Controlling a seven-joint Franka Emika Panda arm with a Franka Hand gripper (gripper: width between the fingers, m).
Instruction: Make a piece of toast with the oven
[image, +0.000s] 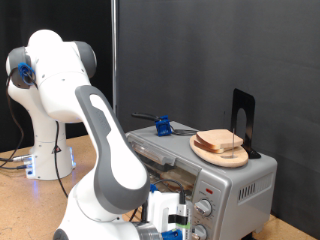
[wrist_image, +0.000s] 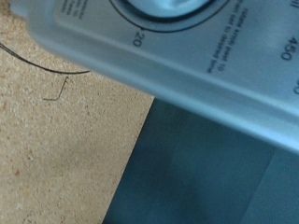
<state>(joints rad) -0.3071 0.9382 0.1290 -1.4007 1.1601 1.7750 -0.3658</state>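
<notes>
The silver oven (image: 240, 184) stands at the exterior view's bottom right, its round knobs (image: 205, 209) down its front. My gripper (image: 177, 224) is low at the bottom edge, right in front of those knobs, largely hidden by my arm. The wrist view shows the oven's grey front panel (wrist_image: 215, 65) close up, with a dial knob (wrist_image: 173, 9) and the printed marks 20 and 450; no fingers show. Bread slices (image: 222, 143) lie stacked on a round wooden plate (image: 205, 154) on top of the oven. No single piece of toast shows apart from that stack; the oven's inside shows only dimly.
A black upright stand (image: 243, 120) and a small blue object (image: 162, 125) sit on top of the oven. The robot's base (image: 45, 140) stands at the left on a pale wooden table (wrist_image: 56, 140). A thin black cable (wrist_image: 47, 63) lies on the table.
</notes>
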